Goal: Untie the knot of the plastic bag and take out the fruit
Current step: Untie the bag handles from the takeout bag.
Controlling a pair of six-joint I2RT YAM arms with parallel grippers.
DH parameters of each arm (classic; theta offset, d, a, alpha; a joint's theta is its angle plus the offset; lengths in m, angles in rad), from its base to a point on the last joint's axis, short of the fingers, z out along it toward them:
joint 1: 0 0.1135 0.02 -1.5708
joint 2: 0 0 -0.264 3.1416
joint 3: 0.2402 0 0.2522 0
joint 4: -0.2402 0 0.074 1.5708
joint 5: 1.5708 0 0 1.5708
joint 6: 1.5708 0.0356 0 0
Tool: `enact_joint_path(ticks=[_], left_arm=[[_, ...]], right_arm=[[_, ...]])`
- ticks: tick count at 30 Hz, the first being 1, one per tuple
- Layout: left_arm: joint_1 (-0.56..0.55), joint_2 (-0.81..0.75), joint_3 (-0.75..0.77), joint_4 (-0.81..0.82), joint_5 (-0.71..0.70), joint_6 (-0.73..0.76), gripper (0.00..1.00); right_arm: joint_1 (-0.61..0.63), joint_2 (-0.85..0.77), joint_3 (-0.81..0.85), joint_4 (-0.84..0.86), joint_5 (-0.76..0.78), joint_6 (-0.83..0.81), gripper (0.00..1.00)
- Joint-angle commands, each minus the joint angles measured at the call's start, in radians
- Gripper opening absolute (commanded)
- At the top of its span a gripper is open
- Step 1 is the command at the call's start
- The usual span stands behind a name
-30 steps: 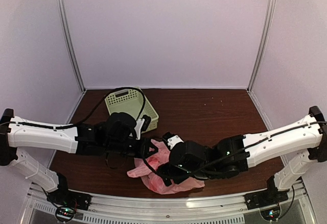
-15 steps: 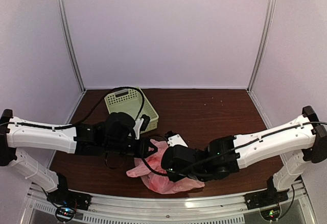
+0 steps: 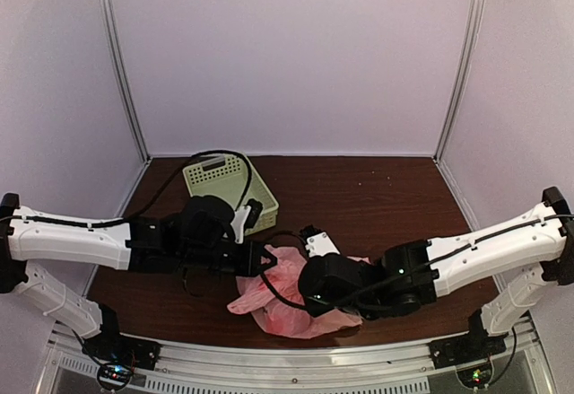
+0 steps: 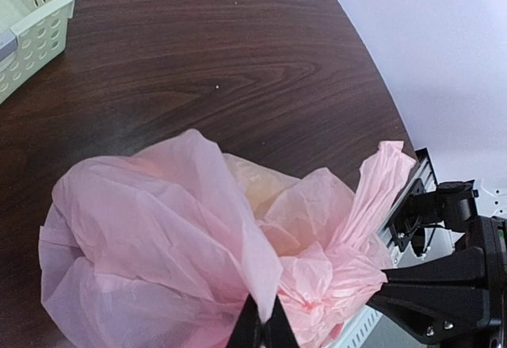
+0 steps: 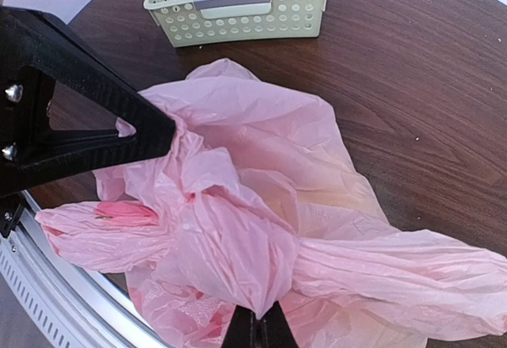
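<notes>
The right arm has drawn back toward its own side since half a second ago, and the bag [image 3: 280,275] lies about as wide as before between the two arms. The left arm has hardly shifted.

The bag sits on the worktop [image 3: 386,197] close to the front edge. It is nearer to me than the basket [image 3: 224,179] and lies apart from it. It is crumpled and puffed up, with its loose ends sticking out to either side.

The left fingers [image 4: 261,330] are pressed together on a fold of pink plastic at the top of the bag. The right fingers [image 5: 255,332] are pinched the same way on another bunched fold. From the right wrist camera the left fingers come in from the side, and their tip grips the plastic just beside the gathered middle of the bag. I cannot tell whether a knot is tied there.

The fruit [image 4: 255,193] is inside the bag and shows only as a yellowish tint through the thin plastic. No single piece can be made out.
</notes>
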Motion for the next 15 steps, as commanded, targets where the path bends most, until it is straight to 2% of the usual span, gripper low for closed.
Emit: enact_joint_path(ticks=[1, 5, 15], left_arm=[[-0.004, -0.048, -0.009, 0.041, -0.015, -0.002, 0.00], [-0.003, -0.066, -0.031, 0.060, -0.032, -0.007, 0.00], [0.006, -0.088, -0.162, 0.151, -0.062, -0.060, 0.00]], right_arm=[[-0.001, -0.078, -0.041, 0.052, 0.062, -0.073, 0.00], [-0.004, -0.121, -0.090, 0.105, 0.058, -0.121, 0.00], [-0.018, -0.110, -0.241, 0.198, -0.023, -0.004, 0.00]])
